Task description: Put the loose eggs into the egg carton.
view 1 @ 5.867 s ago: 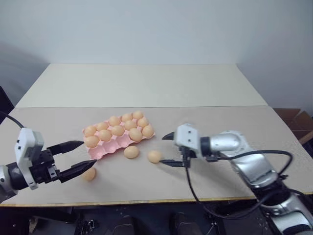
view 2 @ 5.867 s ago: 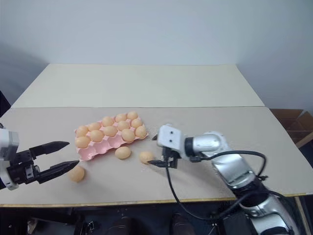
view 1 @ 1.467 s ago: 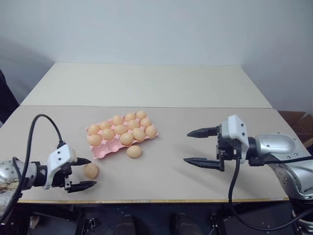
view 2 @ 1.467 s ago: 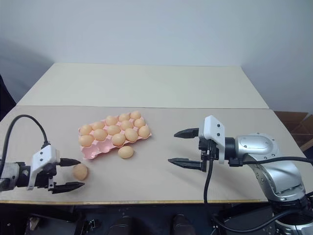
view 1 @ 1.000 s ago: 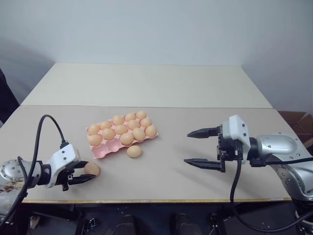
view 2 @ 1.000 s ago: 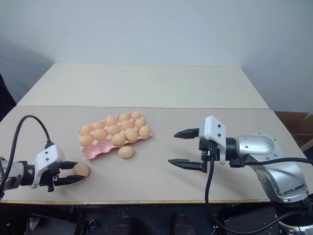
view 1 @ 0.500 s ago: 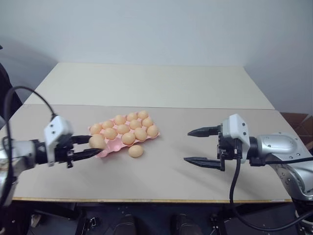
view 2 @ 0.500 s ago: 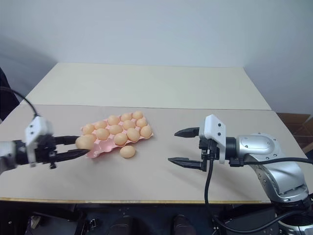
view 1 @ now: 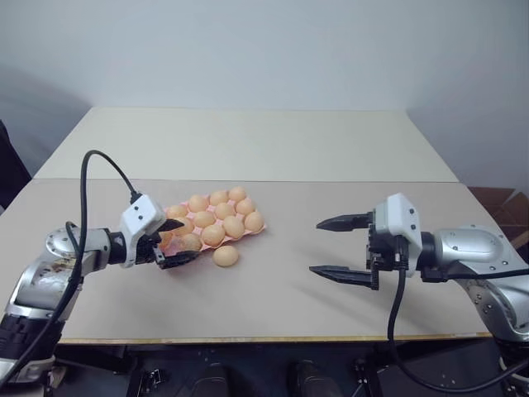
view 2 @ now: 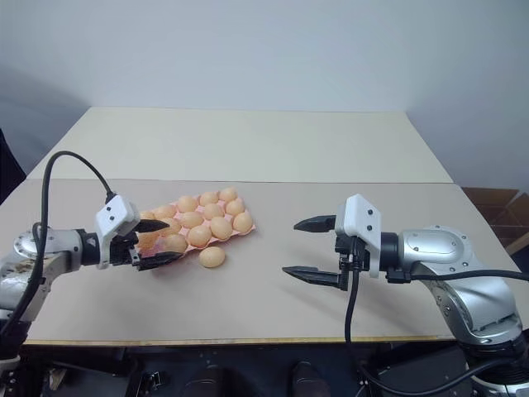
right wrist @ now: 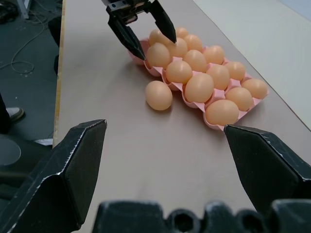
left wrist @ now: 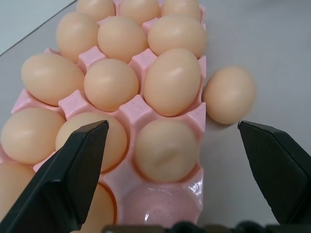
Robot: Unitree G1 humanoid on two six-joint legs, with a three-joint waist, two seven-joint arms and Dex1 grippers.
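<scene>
The pink egg carton [left wrist: 138, 108] lies left of the table's middle, and most of its cups hold tan eggs. One cup [left wrist: 163, 209] at its near-left end is empty. My left gripper [view 1: 188, 239] hangs open just over that end, nothing between its fingers [left wrist: 68, 179]. An egg [left wrist: 165, 149] sits in the cup right ahead of it. One loose egg [view 1: 225, 255] lies on the table against the carton's near side. My right gripper [view 1: 314, 247] is open and empty, well to the right of the carton and pointing at it.
The beige table [view 1: 273, 306] has a second table [view 1: 248, 141] butted against its far side. Its front edge runs close below both arms. A black cable [view 1: 103, 165] loops above my left arm.
My left gripper lifted the egg from near the table's front edge, carried it right to the carton and opened; the egg now rests in a cup. My right gripper rose and drew back to the right.
</scene>
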